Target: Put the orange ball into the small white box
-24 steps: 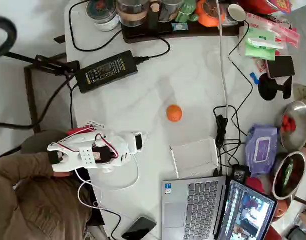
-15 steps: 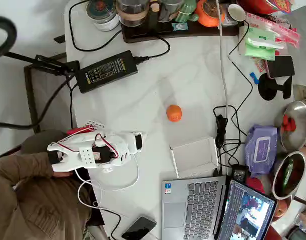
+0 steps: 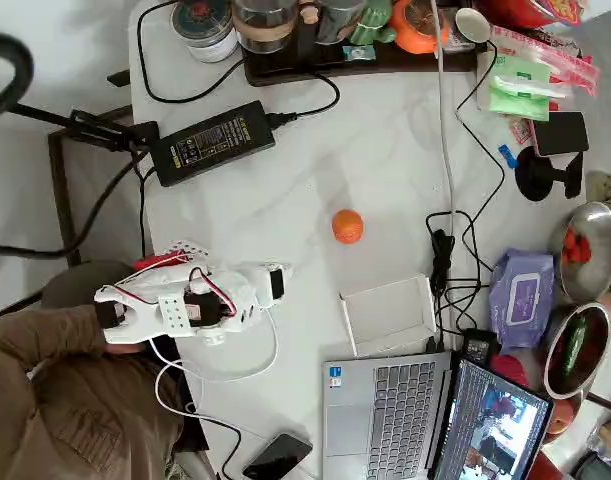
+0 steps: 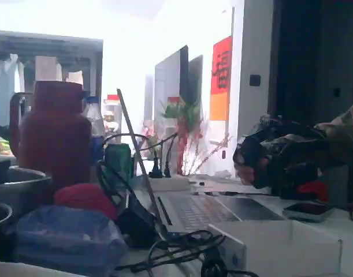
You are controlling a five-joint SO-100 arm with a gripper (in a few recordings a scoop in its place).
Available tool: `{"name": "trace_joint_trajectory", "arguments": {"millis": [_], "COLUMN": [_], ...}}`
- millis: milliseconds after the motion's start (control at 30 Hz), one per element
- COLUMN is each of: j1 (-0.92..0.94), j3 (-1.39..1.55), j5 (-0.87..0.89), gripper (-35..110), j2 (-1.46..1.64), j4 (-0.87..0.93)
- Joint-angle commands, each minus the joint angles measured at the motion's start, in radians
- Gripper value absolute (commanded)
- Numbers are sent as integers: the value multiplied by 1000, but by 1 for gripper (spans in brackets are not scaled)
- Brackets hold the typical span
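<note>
Reach step not yet begun — small smooth orange ball [image 3: 348,226] sits free on the counter [image 3: 385,150], shallow white box [image 3: 390,314] at its 5 o'clock. White arm's fingers [image 3: 276,284] folded at the ball's 8 o'clock — can't tell if they're apart. Next: extend to the ball.

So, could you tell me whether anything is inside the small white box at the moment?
In the overhead view the small white box shows a bare white floor; the orange ball lies apart on the table. In the fixed view the box's near wall hides its inside.
</note>
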Motion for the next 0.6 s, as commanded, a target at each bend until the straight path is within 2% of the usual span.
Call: {"name": "trace_joint_trajectory", "arguments": {"millis": [0,267,567], "j1": [5,14,15], "j3": [0,-18,-293], "j5": [-11,-12,-12], "gripper": [-1,-1,-1], "j2": [5,5,5], "j4": [-3,-3,-2]}}
